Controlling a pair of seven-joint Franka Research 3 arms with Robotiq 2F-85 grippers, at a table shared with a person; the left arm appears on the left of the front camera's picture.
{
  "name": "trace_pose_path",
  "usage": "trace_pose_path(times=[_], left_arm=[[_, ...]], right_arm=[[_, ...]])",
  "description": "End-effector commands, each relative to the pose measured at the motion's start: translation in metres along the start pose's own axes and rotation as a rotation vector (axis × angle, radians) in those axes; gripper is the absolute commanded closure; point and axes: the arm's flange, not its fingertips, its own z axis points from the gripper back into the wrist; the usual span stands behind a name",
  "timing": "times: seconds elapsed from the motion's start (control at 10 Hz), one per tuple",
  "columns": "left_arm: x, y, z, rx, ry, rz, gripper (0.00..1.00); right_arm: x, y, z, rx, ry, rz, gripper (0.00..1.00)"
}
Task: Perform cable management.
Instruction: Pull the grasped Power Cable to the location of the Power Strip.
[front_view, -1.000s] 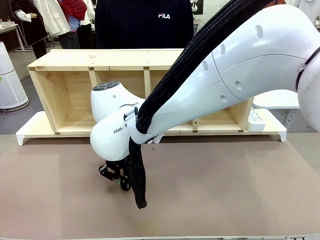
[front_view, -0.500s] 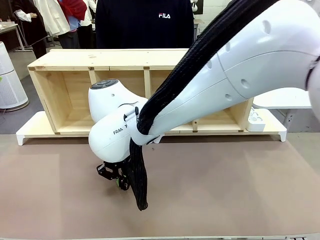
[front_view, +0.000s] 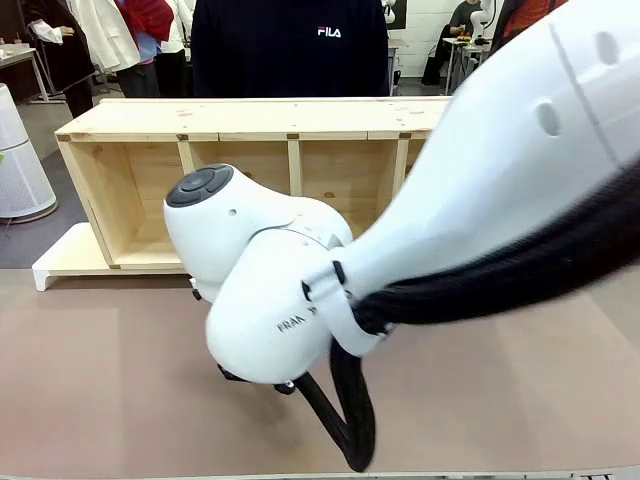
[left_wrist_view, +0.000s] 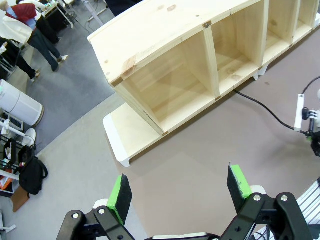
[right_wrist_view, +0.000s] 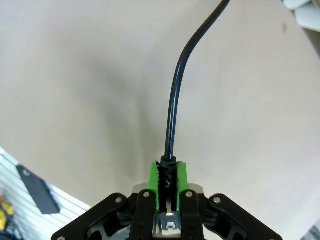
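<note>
The right claw (right_wrist_view: 168, 172) clenches the cable (right_wrist_view: 172, 100) by its ribbed end above the bench (right_wrist_view: 75, 75), the left claw (left_wrist_view: 179, 187) hangs released, and tidying toward the far shelf (left_wrist_view: 165, 75) seems barely begun.

The left gripper (left_wrist_view: 179, 187) hangs spread over the table (left_wrist_view: 200, 150), cable (left_wrist_view: 257, 102) beside shelf (left_wrist_view: 175, 65).

Bright even light, wide-angle edge bowing

One cable (right_wrist_view: 173, 100), black. One wooden shelf (front_view: 250, 118) on one white base (front_view: 60, 262). One worktop (front_view: 100, 380). Two tools, the left tool (left_wrist_view: 179, 187) and the right tool (right_wrist_view: 168, 175), each bearing two green pads (left_wrist_view: 120, 192). Several people (front_view: 290, 45) at the far side. One white air purifier (left_wrist_view: 20, 104).
</note>
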Motion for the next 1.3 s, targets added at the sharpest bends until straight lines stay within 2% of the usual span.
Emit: trace_pose_path(times=[0.0, 0.4, 0.7, 1.2], left_arm=[[0.002, 0.001, -0.002, 0.003, -0.01, 0.017, 0.0], [0.002, 0.001, -0.002, 0.003, -0.01, 0.017, 0.0], [0.002, 0.001, -0.002, 0.003, -0.01, 0.017, 0.0], [0.002, 0.001, -0.002, 0.003, -0.01, 0.017, 0.0]], right_arm=[[-0.041, -0.011, 0.005, 0.044, 0.016, -0.106, 0.84], [-0.107, -0.026, 0.021, 0.083, -0.042, -0.236, 0.84], [-0.132, -0.036, 0.023, 0.082, -0.062, -0.322, 0.84], [-0.168, -0.09, 0.019, 0.06, -0.114, -0.493, 0.84]])
